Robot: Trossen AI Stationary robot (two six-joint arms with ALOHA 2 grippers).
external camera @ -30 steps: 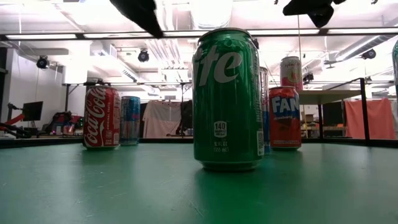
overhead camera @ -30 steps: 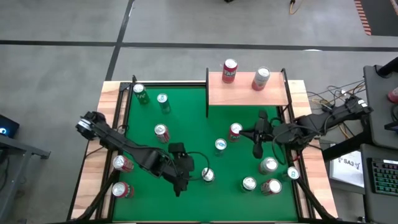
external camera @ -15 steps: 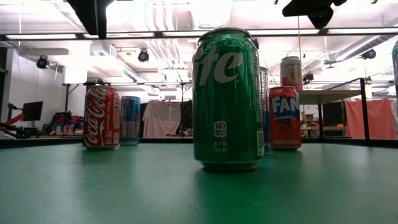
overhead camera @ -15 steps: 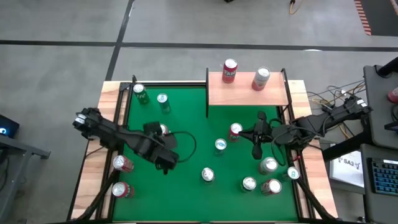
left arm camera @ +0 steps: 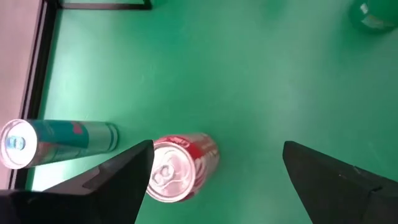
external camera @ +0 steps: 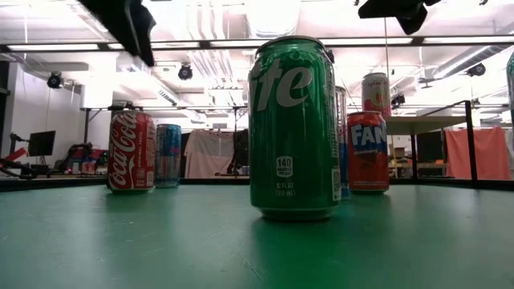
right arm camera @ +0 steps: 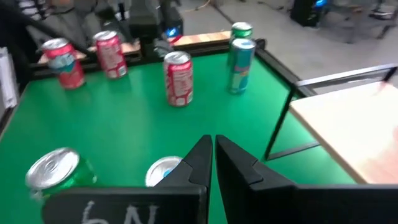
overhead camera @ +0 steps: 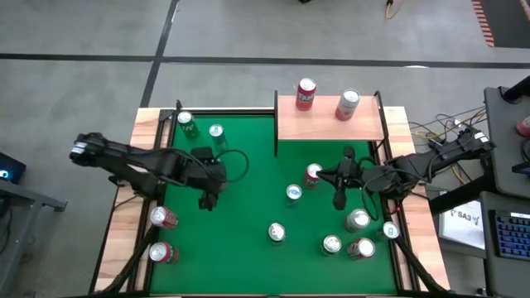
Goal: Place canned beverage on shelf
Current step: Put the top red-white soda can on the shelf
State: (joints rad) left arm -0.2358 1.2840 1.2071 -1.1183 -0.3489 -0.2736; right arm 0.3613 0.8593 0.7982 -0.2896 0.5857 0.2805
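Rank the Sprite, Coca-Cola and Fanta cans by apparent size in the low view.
1. Sprite can, largest, because it stands nearest the camera.
2. Coca-Cola can and Fanta can look alike; no ranking.

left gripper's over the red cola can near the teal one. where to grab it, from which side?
Grip the upright red cola can around its cylindrical wall, below the rim, coming straight down. The open left gripper hangs above it, jaws wider than the can. Probably set the fingers so that neither drops on the side of the slim teal can, which stands apart but close beside it. The right gripper waits shut near the light-wood shelf.
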